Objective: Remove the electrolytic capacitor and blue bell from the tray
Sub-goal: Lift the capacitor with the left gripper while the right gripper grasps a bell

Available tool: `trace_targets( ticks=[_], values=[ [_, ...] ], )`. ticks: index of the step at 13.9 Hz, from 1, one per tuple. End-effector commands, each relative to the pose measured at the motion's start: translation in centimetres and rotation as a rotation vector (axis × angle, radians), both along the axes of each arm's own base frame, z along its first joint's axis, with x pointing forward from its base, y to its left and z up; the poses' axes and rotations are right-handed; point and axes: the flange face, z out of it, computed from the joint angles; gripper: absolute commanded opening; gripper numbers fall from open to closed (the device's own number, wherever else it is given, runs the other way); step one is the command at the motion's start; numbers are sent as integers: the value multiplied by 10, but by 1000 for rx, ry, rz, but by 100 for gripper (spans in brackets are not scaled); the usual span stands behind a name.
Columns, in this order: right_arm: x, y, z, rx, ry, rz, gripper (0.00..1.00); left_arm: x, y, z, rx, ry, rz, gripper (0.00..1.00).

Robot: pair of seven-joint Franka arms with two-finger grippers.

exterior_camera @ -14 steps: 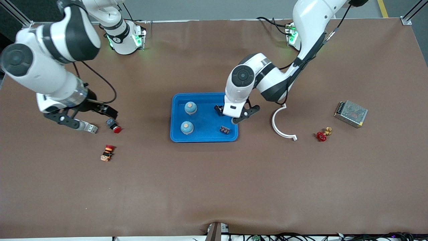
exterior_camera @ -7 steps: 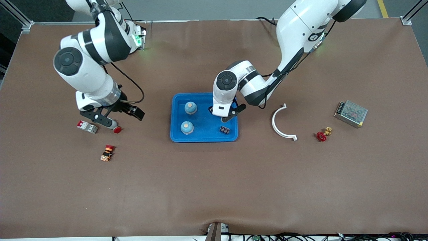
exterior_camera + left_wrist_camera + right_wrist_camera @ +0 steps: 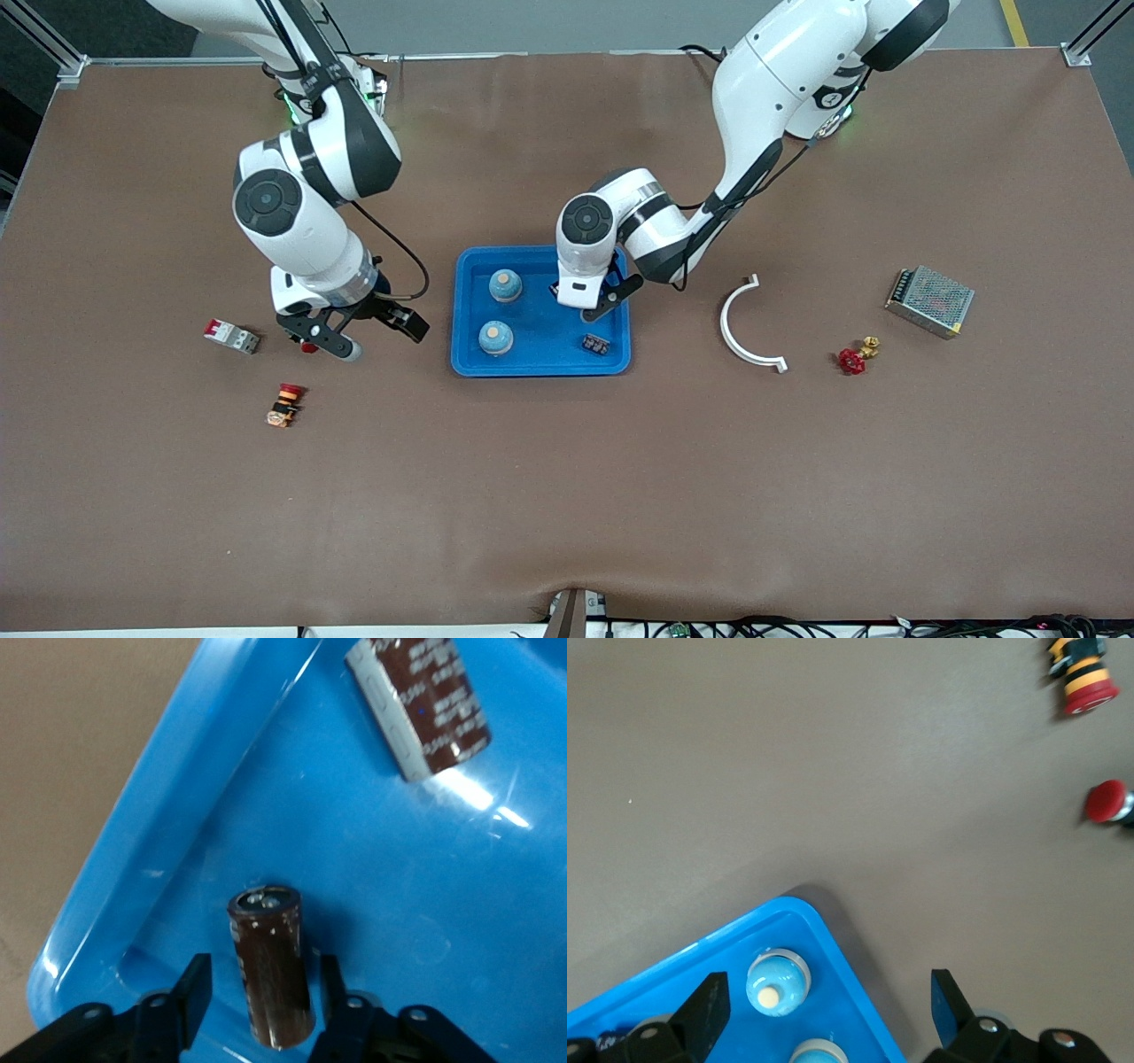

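A blue tray [image 3: 540,359] sits mid-table. It holds two blue bells [image 3: 505,285] [image 3: 495,338] and two dark capacitors [image 3: 595,343]. My left gripper [image 3: 598,299] is low over the tray's corner toward the left arm's end. In the left wrist view it [image 3: 263,992] is open around a brown capacitor [image 3: 266,939] on the tray floor [image 3: 399,904], with gaps on both sides. A second capacitor [image 3: 421,704] lies farther along. My right gripper [image 3: 383,341] is open and empty over the table beside the tray. The right wrist view [image 3: 828,1010] shows the bells [image 3: 778,983] [image 3: 818,1052].
Toward the right arm's end lie a circuit breaker [image 3: 232,336], a red button [image 3: 307,347] and an orange-red button [image 3: 283,405]. Toward the left arm's end lie a white curved piece [image 3: 780,362], a red valve [image 3: 855,357] and a metal power supply [image 3: 928,300].
My right arm swung from over the circuit breaker toward the tray, empty. My left gripper shifted a little farther over the tray, toward the bells.
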Motion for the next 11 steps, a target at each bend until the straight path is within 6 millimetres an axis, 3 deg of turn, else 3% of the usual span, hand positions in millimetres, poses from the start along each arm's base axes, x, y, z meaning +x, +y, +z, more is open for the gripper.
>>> trace_targets(
  ticks=[1, 3, 4, 7, 9, 11],
  values=[
    [-2, 8, -24, 15, -22, -37, 100, 17, 2, 11, 9, -53, 9, 0],
    [-2, 17, -41, 19, -32, -38, 100, 32, 12, 33, 22, -99, 6, 0],
    [-1, 18, -49, 19, -32, -46, 100, 42, 21, 56, 31, -121, 16, 0],
    [-2, 33, -75, 4, -5, -24, 100, 79, 69, 117, 66, -158, 38, 0],
    [-6, 47, -88, -4, 8, -29, 100, 100, 109, 135, 104, -145, 7, 0],
    [-8, 66, -101, -13, 16, -48, 100, 117, 156, 137, 151, -90, -63, 0]
  ],
)
